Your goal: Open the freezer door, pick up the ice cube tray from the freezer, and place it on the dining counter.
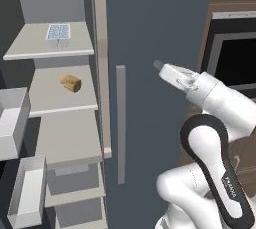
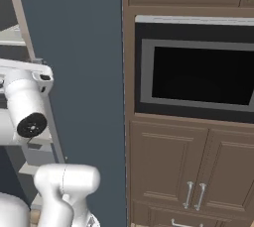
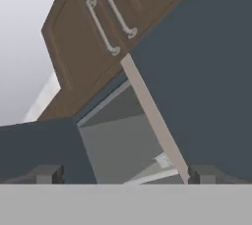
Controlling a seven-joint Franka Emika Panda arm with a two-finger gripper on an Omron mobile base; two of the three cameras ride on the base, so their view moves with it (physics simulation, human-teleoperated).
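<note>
The freezer point(image 1: 65, 138) stands open at the left, showing a grey interior and pale shelves. On its top shelf lies the pale blue-white ice cube tray point(image 1: 59, 31). The freezer door is swung out to the left, its white bins point(image 1: 12, 123) facing me; in the hand view its slate-blue panel point(image 3: 39, 145) is at the lower left. My gripper point(image 1: 159, 65) hangs in front of the plain slate-blue door, right of the tray and level with the second shelf. In the hand view the gripper point(image 3: 125, 175) is open with nothing between its fingertips point(image 3: 47, 174). The dining counter is out of view.
A brown lumpy food item point(image 1: 70, 83) sits on the second shelf. The plain shut door point(image 1: 150, 33) has a grey bar handle point(image 1: 120, 123). To the right is a black built-in oven point(image 2: 198, 72) set in brown cabinets point(image 2: 168, 171). Another bin point(image 1: 27, 193) hangs lower on the door.
</note>
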